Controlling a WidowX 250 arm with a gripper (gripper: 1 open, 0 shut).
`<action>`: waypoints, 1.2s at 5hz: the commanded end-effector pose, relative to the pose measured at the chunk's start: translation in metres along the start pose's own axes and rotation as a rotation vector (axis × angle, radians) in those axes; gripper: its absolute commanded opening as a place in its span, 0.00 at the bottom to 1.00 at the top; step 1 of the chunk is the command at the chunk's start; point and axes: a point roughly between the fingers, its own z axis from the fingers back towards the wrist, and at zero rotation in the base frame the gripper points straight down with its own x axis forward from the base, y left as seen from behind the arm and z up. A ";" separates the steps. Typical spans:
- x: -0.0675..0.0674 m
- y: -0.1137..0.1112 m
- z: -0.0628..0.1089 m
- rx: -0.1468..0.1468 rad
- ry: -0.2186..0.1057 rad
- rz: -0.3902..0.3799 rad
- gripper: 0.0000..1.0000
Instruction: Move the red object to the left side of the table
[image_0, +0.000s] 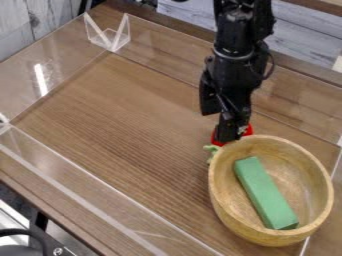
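Gripper (230, 113) spread, pointing down over red toy fruit (233, 130) right of centre, beside wooden bowl's (315, 220) rim; positioned for grasp.

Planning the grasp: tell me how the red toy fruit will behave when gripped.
The red object looks rounded and glossy, so it may slip or roll. It seems small and probably light. It sits close to the bowl, so a nudge could push it against the rim.

The table (120, 110) bears a wooden bowl (227, 200) and the red object (233, 131).
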 end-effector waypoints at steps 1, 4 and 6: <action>0.008 0.010 0.014 0.026 -0.048 -0.033 1.00; 0.005 0.011 0.009 0.002 -0.039 0.014 1.00; 0.024 -0.001 -0.004 0.002 -0.030 0.158 0.00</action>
